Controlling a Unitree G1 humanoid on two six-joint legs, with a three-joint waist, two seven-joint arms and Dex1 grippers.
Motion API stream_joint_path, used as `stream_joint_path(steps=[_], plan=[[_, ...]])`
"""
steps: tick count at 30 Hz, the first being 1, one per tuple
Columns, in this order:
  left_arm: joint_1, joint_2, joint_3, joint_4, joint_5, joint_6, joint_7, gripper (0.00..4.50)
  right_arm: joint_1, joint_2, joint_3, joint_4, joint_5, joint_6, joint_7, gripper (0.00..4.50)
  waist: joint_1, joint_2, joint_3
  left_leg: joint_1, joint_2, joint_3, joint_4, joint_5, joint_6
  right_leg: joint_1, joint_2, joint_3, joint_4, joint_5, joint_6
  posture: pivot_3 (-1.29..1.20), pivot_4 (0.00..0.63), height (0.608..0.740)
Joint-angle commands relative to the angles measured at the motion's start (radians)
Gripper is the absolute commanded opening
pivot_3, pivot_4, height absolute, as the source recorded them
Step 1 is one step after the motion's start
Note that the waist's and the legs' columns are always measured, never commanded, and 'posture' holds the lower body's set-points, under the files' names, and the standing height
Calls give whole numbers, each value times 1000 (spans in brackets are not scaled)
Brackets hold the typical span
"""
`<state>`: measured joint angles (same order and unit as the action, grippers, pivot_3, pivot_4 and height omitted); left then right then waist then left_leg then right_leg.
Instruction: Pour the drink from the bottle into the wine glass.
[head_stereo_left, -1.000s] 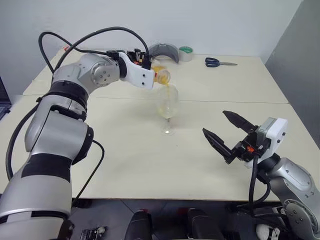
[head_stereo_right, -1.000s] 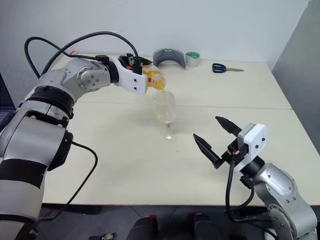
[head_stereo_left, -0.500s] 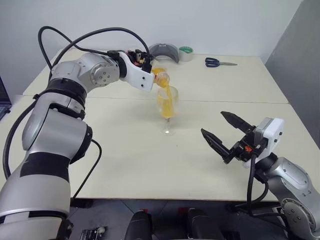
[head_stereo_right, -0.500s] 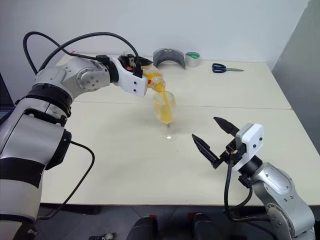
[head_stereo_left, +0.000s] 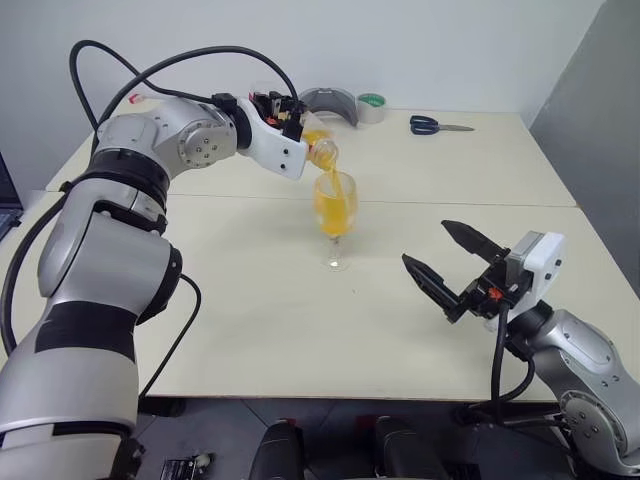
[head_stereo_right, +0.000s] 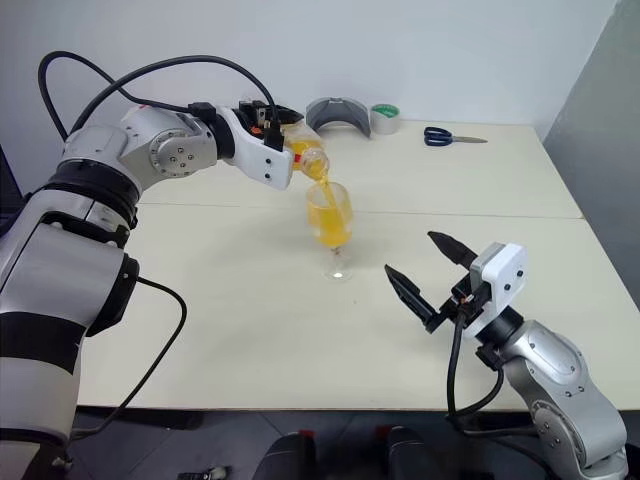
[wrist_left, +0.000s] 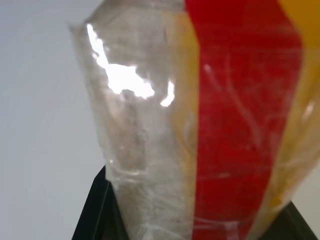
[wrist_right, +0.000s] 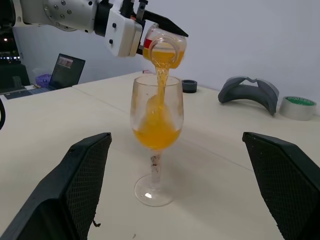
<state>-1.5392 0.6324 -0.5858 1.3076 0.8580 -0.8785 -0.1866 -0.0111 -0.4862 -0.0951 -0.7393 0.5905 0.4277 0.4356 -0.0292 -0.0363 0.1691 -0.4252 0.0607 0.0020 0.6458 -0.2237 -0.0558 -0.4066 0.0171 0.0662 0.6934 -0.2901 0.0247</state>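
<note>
The left hand (head_stereo_right: 283, 150) is pinched on the bottle (wrist_right: 164, 50), holding it tipped so its mouth hangs just above the rim of the glass (head_stereo_left: 335, 205). That tilt is what lets the drink (wrist_right: 156, 131) run out in a thin stream, which shows from the right wrist as an orange thread falling into the bowl. The bottle's open mouth sits over the far-left edge of the rim, not touching it as far as can be seen, so the stream lands inside, not down the outside wall.

The glass stands upright on its foot near the middle of the tabletop (head_stereo_left: 250, 300), with the bowl about half full. The pour looks well under way; some drink shows in the bottle, seen up close from the left wrist beside its red label strip.

The right hand (head_stereo_left: 452, 260) is spread wide, hanging above the near-right part of the tabletop, well apart from the glass and holding nothing. Its fingers point toward the glass, likely parked clear so as not to knock the thin stem.

Far back lie scissors (head_stereo_left: 431, 125), a tape roll (head_stereo_left: 371, 106) and a grey curved piece (head_stereo_left: 330, 101), all clear of the pour.
</note>
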Motion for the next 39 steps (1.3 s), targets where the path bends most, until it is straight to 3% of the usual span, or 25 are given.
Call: stream_joint_path(steps=[1, 15, 22, 33, 39], plan=[[-51, 17, 0, -5, -3, 0, 20, 1650, -10, 2, -4, -18, -1, -16, 6, 4500, 0, 0, 0, 0, 0, 0, 0, 0, 0, 0, 0, 0, 0, 0, 0, 0, 150, 740], [-55, 15, 3, -5, 1, -4, 16, 1650, -21, 4, 3, -20, 1, -10, 1, 4500, 0, 0, 0, 1, 0, 0, 1, 0, 0, 0, 0, 0, 2, 0, 0, 0, 150, 740], [-32, 4, 56, -8, -83, -25, -57, 1650, -21, 2, 2, -18, 0, -12, 5, 4500, 0, 0, 0, 1, 0, 0, 1, 0, 0, 0, 0, 0, 2, 0, 0, 0, 150, 740], [54, -13, 234, -35, -363, -31, -338, 1650, -42, -10, 5, -13, 13, 1, 16, 4500, -1, 0, 0, 3, 0, 2, 1, 0, 0, 0, 0, 2, 4, 0, 0, 0, 150, 740], [139, -29, 421, -82, -599, 149, -488, 1650, -69, -34, -2, -6, 44, 24, 44, 4500, -2, 0, 0, 3, 0, 1, 1, 0, 0, 0, 0, 2, 5, 0, 0, 0, 150, 740]])
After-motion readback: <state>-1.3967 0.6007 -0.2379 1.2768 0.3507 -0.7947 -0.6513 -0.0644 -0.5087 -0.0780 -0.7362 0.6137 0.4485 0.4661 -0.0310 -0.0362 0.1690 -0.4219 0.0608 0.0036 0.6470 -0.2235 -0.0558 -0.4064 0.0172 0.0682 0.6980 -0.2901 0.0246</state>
